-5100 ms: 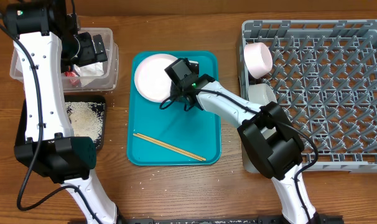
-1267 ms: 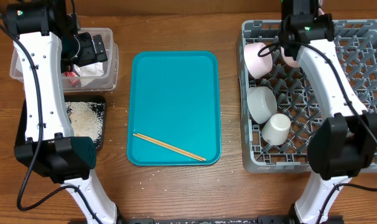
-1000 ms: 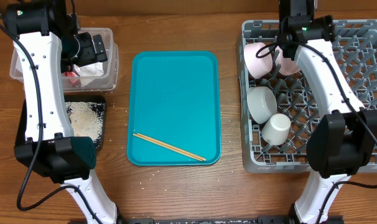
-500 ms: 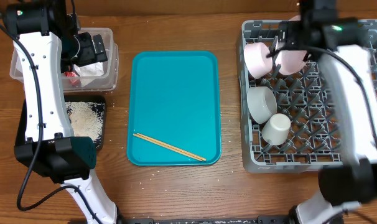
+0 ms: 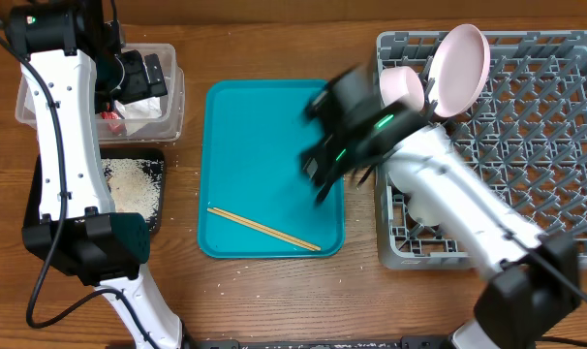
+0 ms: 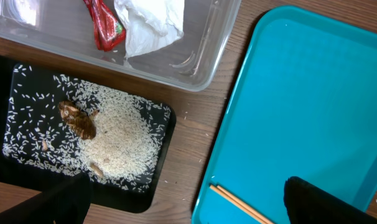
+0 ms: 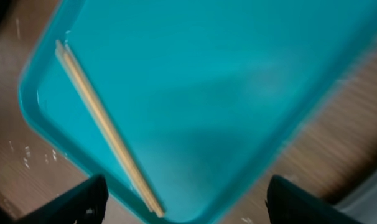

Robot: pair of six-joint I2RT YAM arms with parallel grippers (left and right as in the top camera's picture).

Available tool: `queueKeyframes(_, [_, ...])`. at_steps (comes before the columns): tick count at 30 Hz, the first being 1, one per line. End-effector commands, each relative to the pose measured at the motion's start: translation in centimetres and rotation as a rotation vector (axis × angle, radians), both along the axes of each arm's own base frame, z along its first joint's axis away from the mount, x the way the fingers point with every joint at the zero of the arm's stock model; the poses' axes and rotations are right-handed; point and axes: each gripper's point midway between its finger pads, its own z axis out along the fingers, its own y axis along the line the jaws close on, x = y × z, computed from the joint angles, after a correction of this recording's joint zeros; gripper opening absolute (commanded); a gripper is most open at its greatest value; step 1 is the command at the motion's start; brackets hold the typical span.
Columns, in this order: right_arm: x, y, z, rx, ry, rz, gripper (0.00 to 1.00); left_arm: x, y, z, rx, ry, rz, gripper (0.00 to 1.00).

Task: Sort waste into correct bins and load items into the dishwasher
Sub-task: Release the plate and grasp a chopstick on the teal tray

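Right gripper point(image 7: 185, 196) over the teal tray point(image 5: 264, 136), fingers spread, empty. Chopsticks point(image 5: 264, 229) lie at the tray's near end. Left gripper point(image 6: 185, 205) spread too.

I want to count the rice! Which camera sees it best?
The left wrist view: the rice is close and sharp on the black tray. Overhead it is small and partly behind the left arm. The right wrist view shows none.
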Motion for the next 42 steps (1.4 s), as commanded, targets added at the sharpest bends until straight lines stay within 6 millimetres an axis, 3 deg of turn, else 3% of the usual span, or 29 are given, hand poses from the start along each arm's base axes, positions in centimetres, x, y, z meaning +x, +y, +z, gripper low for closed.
queueKeyframes(1, [-3.1, 2.2, -2.6, -0.053, -0.044, 0.135, 0.83, -0.2, -0.1, 1.3, -0.003, -0.035, 0.013, 1.00])
queueKeyframes(7, [-6.7, 5.7, -8.6, -0.084, -0.050, 0.266, 0.80, -0.2, -0.1, 1.3, -0.003, -0.035, 0.013, 1.00])
queueKeyframes(14, [-7.0, 5.9, -12.1, -0.123, -0.002, 0.280, 0.76, -0.2, -0.1, 1.3, -0.003, -0.035, 0.013, 1.00])
queueKeyframes(17, [-7.2, 5.8, -13.2, -0.141, 0.014, 0.292, 0.70, -0.2, -0.1, 1.3, -0.003, -0.035, 0.013, 1.00])
queueKeyframes(21, [-7.4, 5.9, -14.0, -0.146, 0.023, 0.309, 0.58, -0.2, -0.1, 1.3, -0.003, -0.035, 0.013, 1.00])
queueKeyframes(26, [-8.1, 6.8, -14.6, -0.157, 0.007, 0.337, 0.26, -0.2, -0.1, 1.3, -0.003, -0.035, 0.013, 1.00])
queueKeyframes(39, [-9.6, 7.4, -14.9, -0.200, -0.002, 0.383, 0.22, -0.2, -0.1, 1.3, -0.003, -0.035, 0.013, 1.00])
queueKeyframes(42, [-9.3, 7.7, -14.9, -0.192, -0.016, 0.380, 0.07, -0.2, -0.1, 1.3, -0.003, -0.035, 0.013, 1.00])
